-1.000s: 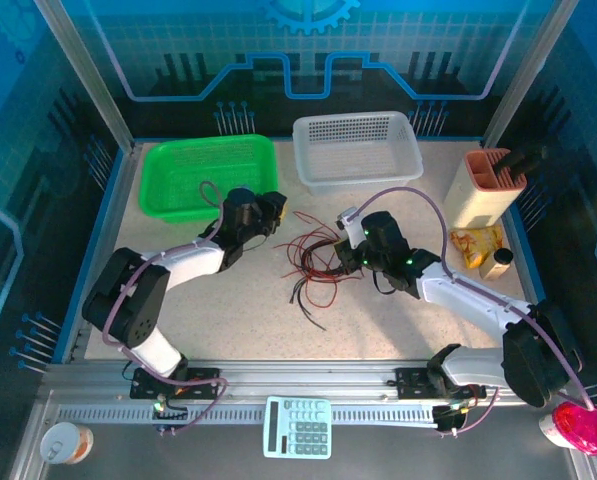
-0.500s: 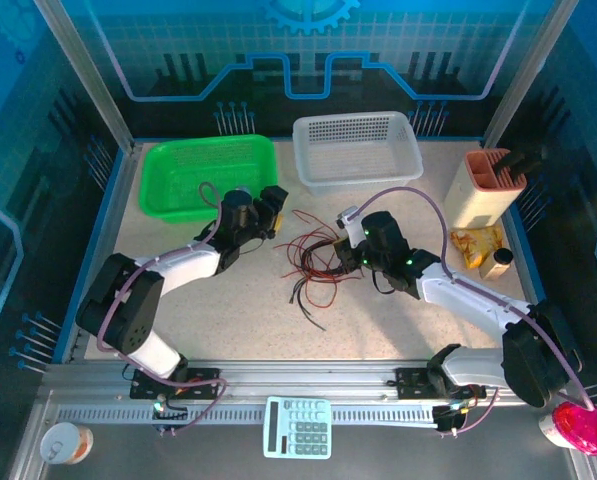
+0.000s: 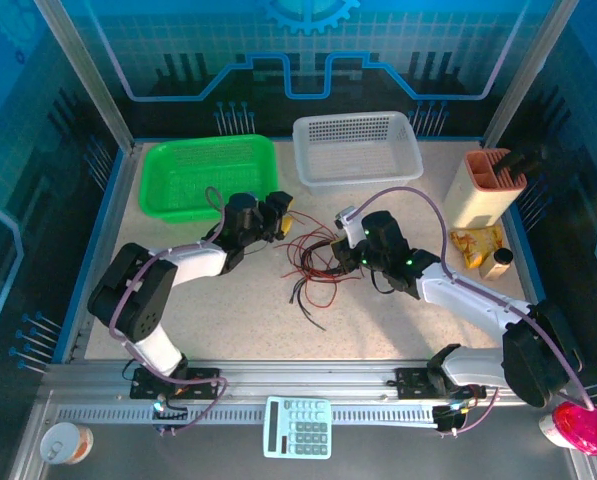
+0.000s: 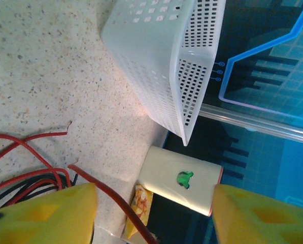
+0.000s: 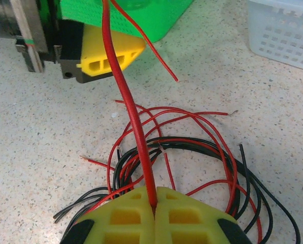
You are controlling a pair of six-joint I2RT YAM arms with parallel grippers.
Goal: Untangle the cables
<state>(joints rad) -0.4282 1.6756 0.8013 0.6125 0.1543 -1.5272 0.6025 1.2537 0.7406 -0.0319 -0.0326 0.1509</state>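
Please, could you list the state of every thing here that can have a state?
left tool: open, gripping nothing.
right tool: shut on red cable.
red cable: pinched, stretched up toward the left tool.
cables: tangled in one heap.
green basket: empty.
white basket: empty.

At left gripper (image 3: pixel 281 208): still beside the green basket (image 3: pixel 183 180) — jaws parted from nearly shut, elbow drawn back in.
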